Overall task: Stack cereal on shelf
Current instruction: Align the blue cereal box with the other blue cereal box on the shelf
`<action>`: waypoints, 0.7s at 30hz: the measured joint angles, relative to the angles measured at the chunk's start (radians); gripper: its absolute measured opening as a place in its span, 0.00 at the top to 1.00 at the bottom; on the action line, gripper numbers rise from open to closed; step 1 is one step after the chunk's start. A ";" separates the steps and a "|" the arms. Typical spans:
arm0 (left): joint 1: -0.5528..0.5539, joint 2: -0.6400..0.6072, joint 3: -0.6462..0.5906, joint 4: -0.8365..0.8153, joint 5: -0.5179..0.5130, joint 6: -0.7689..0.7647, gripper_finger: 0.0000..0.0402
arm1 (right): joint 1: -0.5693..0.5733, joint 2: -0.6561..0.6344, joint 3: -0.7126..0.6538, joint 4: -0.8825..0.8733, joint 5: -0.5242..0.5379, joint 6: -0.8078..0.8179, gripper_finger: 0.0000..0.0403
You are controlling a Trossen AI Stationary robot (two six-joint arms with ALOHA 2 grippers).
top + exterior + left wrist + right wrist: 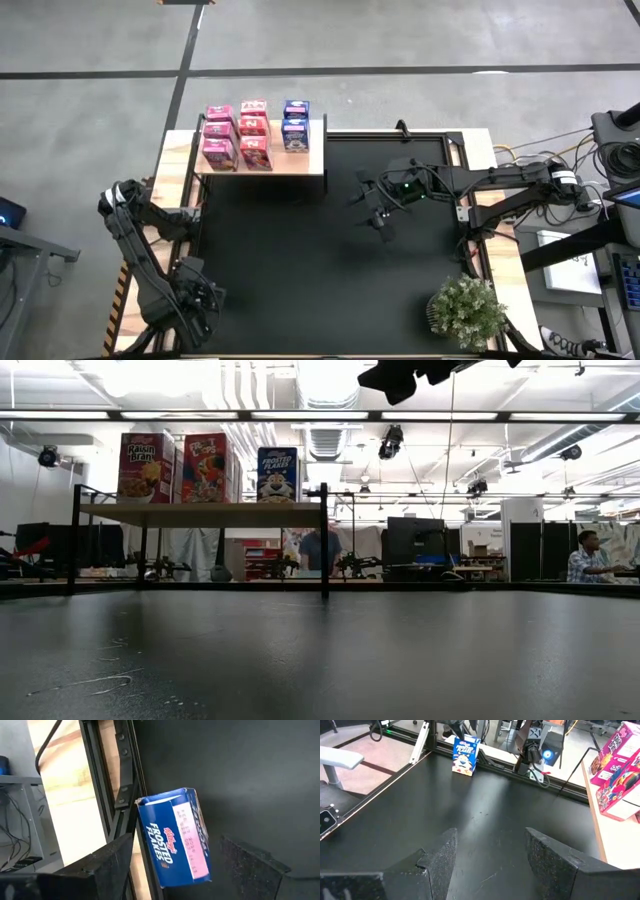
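Pale wood makes up the shelf (pixel 310 162), which stands at the far left of the black table mat (pixel 320 260). On its plank, pink cereal boxes (pixel 236 135) sit in two close rows, and blue cereal boxes (pixel 295 124) stand just beside them toward the middle of the table. From the low view the shelf (pixel 200 514) carries a Raisin Bran box (pixel 146 467), a red box (pixel 204 468) touching or nearly touching it, and a Frosted Flakes box (pixel 277 474) a little apart.

The left gripper (pixel 200 300) is low at the near left corner of the mat. Its fingers (pixel 107 860) stand apart, and a blue Frosted Flakes box (pixel 175 842) sits between them near the mat's edge rail; it looks free of both fingers, though the angle makes that hard to confirm.

The right gripper (pixel 380 215) hangs above the middle right of the mat, its fingers (pixel 440 857) spread with nothing between them. Its wrist view shows the same blue box (pixel 466 755) upright at the mat's edge, and pink boxes (pixel 617 770) on the shelf plank. A green potted plant (pixel 466 310) stands at the near right corner. People show in the room beyond the table.
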 joint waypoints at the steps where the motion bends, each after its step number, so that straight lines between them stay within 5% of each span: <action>1: -0.003 0.000 -0.004 0.000 0.001 0.000 0.31 | 0.000 0.000 0.000 -0.002 0.000 0.000 0.46; 13: -0.018 0.000 -0.108 0.105 0.012 0.000 0.31 | 0.000 0.000 -0.001 -0.024 0.000 -0.002 0.46; 21: -0.018 0.000 -0.128 0.135 0.010 0.008 0.41 | 0.000 0.000 -0.002 -0.024 0.000 -0.001 0.46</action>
